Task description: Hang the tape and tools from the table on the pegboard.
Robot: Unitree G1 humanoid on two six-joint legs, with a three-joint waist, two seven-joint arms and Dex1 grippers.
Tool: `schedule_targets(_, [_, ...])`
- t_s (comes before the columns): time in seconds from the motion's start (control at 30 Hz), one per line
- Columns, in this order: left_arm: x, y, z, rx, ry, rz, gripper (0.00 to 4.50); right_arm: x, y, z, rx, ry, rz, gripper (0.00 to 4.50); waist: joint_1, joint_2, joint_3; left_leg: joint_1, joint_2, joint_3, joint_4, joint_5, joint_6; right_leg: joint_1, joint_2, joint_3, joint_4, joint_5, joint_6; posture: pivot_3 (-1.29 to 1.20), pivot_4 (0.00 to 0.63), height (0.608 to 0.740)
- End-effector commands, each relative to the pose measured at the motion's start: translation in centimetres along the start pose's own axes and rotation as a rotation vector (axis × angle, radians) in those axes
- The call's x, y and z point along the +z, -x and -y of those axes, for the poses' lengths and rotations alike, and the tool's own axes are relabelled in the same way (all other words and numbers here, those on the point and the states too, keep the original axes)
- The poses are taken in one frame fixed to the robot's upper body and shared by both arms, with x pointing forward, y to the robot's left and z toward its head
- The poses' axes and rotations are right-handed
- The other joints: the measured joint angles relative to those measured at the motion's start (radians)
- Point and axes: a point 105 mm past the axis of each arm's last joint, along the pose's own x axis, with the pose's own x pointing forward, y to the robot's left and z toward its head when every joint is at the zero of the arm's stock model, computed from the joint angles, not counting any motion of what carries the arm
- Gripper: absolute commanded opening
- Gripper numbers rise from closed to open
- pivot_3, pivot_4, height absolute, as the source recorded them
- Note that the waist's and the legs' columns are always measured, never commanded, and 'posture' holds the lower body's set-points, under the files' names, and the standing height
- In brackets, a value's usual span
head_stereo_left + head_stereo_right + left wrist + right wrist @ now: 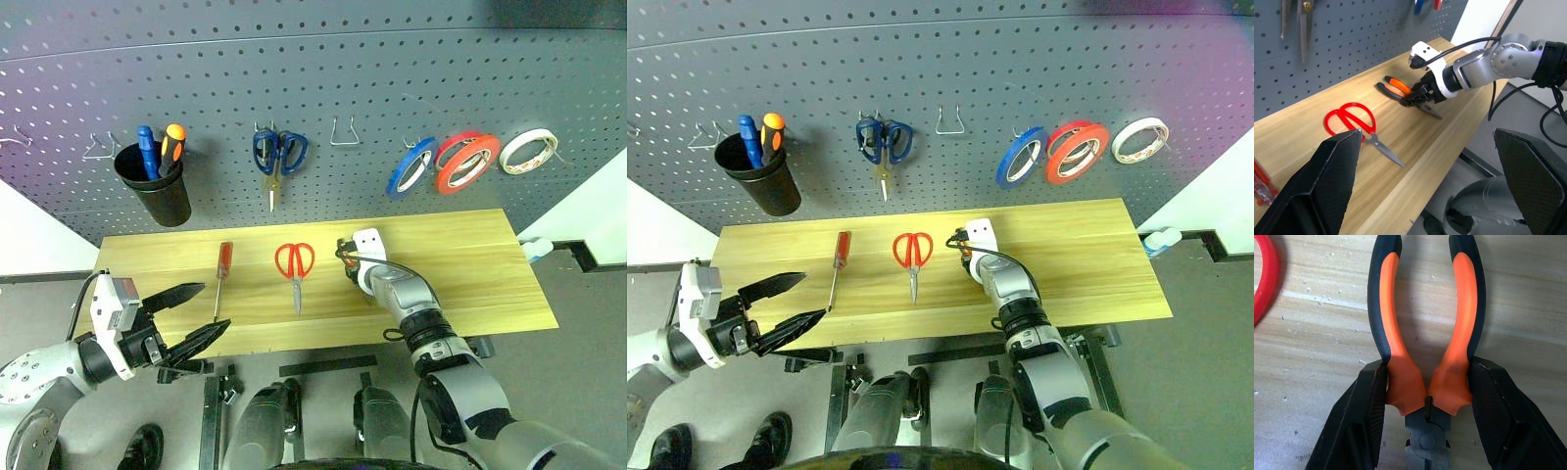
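The orange-and-black pliers [1393, 333] lie on the light wood table [470, 274], handles pointing toward the pegboard [343, 59]. My right gripper [1427, 367] is shut on them, one finger pressed against each handle just by the pivot. Left of them lie the red scissors [295, 262] and the red-handled screwdriver [223, 264]. The bright red tape [468, 163] hangs on the pegboard at the right. My left gripper [214, 305] hovers open and holding nothing off the table's near left edge.
On the pegboard hang blue scissors [278, 152], a blue roll [411, 166], a thin pinkish-red roll [453, 145], a white roll [527, 150] and a bare hook [343, 132]. A black cup [157, 191] holds blue and orange screwdrivers.
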Motion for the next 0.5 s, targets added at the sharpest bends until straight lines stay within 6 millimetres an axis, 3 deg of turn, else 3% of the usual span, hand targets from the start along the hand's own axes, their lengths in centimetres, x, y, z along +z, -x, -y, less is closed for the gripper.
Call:
schedule_targets(0.03, [0.7,0.2,-0.1,0.002,-0.034,0.009,4.50,0.6,0.0,-0.1,0.010,0.000,0.018,2.13,0.000,0.000,0.000,0.000,0.000,0.000,0.000,0.003,-0.004,0.000,0.000,0.000,0.000,0.000,0.000,0.12,0.209,0.740])
schedule_targets(0.27, [0.4,0.0,-0.3,0.004,-0.030,0.019,4.50,1.5,0.5,-1.6,0.169,-0.099,0.088,2.13,0.000,-0.001,0.000,0.000,0.000,0.000,-0.001,0.004,-0.006,0.000,0.001,-0.001,-0.001,0.000,0.000,0.11,0.185,0.740])
schedule_targets(0.5, [0.4,-0.1,-0.6,0.004,-0.035,0.032,4.50,0.7,2.3,-0.1,0.248,-0.119,0.166,2.13,0.019,-0.001,-0.001,-0.004,0.000,0.000,-0.001,0.004,-0.006,0.001,0.001,-0.002,0.000,0.000,0.001,0.09,0.150,0.740])
